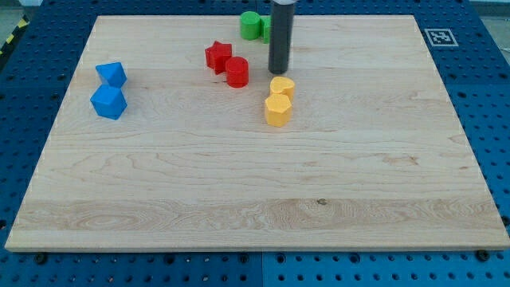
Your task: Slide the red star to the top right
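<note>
The rod comes straight down from the view's top edge, and my tip [278,72] sits on the wooden desk [255,199] with nothing touching it. There is no hand here to spread or pinch, only that bare dark rod, which holds nothing. The tip stands just above the two yellow blocks and to the right of the red pair, with a little bare wood on each side.

The red star [217,56] lies in the upper middle of the desk, left of the tip. It is a bright, squat piece with short points, and it touches the red cylinder [237,72] at its lower right.

Below the tip, the upper yellow block [282,86] and the lower yellow block [276,110] press together; the upper one is rounded, the lower one many-sided. A green cylinder [251,25] sits by the top edge, and a second green block [266,29] beside it is mostly hidden behind the rod.

Far off at the left, the upper blue block [111,74] and lower blue block [108,102] touch.
</note>
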Robot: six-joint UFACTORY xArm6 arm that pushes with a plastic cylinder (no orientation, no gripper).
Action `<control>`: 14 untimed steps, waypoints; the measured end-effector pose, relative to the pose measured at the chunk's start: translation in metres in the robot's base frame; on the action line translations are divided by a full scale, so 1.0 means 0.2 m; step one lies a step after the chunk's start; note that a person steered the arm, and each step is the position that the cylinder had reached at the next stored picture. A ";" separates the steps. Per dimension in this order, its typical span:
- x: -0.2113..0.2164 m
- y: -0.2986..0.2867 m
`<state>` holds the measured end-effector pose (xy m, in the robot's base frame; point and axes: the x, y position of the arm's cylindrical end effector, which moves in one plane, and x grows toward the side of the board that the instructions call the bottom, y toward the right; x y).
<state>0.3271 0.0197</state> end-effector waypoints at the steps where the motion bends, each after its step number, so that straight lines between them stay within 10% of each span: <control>1: -0.09 -0.11; 6: -0.22 -0.74; 14: 0.00 -0.06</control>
<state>0.3276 0.0081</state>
